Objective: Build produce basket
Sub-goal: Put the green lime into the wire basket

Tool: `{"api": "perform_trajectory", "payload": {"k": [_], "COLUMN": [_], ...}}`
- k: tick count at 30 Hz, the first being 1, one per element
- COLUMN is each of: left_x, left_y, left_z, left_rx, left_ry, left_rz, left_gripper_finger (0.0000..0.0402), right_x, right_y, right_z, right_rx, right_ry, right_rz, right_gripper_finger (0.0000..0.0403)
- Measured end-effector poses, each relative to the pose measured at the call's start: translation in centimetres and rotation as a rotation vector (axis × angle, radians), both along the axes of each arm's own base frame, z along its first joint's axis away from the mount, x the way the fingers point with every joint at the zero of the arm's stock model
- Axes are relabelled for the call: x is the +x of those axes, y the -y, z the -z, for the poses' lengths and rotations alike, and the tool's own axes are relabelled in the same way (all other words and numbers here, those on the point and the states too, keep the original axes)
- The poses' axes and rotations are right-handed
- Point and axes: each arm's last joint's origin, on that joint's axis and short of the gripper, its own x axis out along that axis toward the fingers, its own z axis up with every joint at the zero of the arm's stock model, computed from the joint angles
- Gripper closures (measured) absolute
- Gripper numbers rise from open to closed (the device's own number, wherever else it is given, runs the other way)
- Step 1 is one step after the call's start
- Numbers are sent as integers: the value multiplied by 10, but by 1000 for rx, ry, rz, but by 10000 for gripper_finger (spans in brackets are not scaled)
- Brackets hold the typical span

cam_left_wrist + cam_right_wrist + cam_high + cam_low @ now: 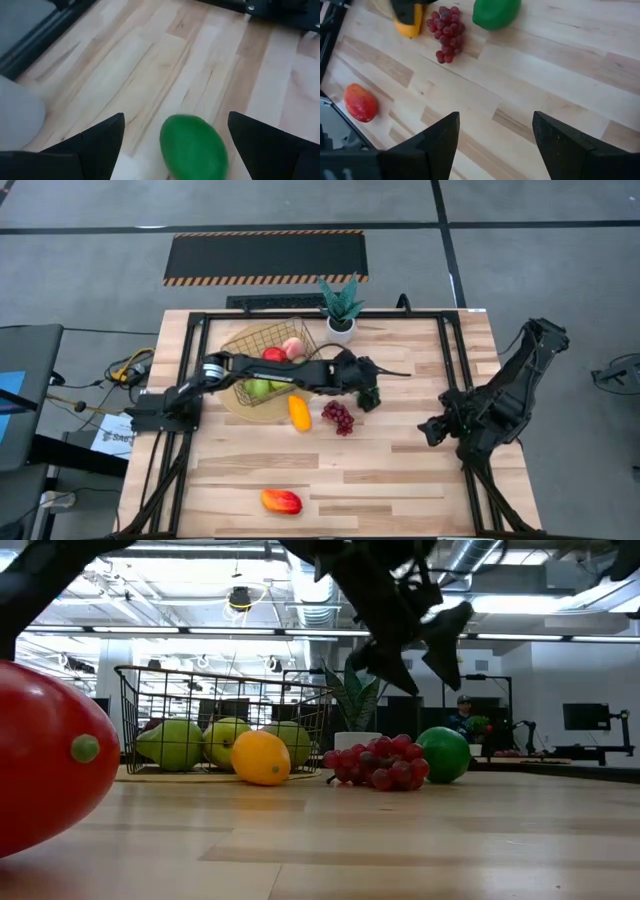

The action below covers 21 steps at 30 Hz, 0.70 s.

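The round green toy lime point(192, 146) lies on the pale wood-plank table point(400, 470) just right of centre in the high view. It sits directly beneath the left gripper point(175, 145), whose two dark fingers stand spread wide to either side of it, gripping nothing. In the low view the lime point(444, 755) rests right of middle, touching the cluster of red-purple toy grapes point(378, 762), while the gripper point(415, 640) hangs above it, clear of the fruit.

The step in hand looks to be picking up this lime. To do it well, I judge the fingers should come straight down with the fruit centred between them. They should close across its widest part, since a smooth round shape is likely to squirt out of an off-centre pinch. The descent should also keep clear of the grapes.

The gold wire-grid basket point(262, 340) stands on a tan round mat in the upper middle of the high view, partly under the left arm. It holds a red apple point(273, 355), a pink peach point(293, 347) and yellow-green pears point(175, 743). A yellow-orange mango point(299, 413) lies on the table just outside it, and a red-orange mango point(281, 501) lies well apart, low in the frame.

The right gripper point(432, 430) waits at the table's right side, its fingers parted and empty.
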Motion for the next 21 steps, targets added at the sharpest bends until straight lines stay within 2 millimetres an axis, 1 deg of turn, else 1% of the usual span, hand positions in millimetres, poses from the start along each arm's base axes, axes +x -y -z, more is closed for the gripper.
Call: {"api": "perform_trajectory", "payload": {"k": [2, 6, 11, 16, 21], "left_x": [6, 14, 17, 17, 16], "left_y": [-1, 4, 4, 5, 7], "left_z": [4, 14, 31, 52, 55], "left_rx": [-12, 11, -10, -40, -37], "left_ry": [-7, -15, -33, -105, -114], "left_rz": [-7, 7, -32, -30, -32], "left_gripper_finger": [60, 60, 60, 60, 60], "right_x": [-1, -1, -1, -2, -1], "right_y": [-1, -1, -1, -1, -1], "right_z": [0, 0, 0, 0, 0], "right_rx": [1, 1, -4, -11, -24], "right_ry": [1, 1, -1, -4, -8], "right_rz": [-7, -12, -15, -21, -39], "right_gripper_finger": [129, 129, 129, 129, 129]}}
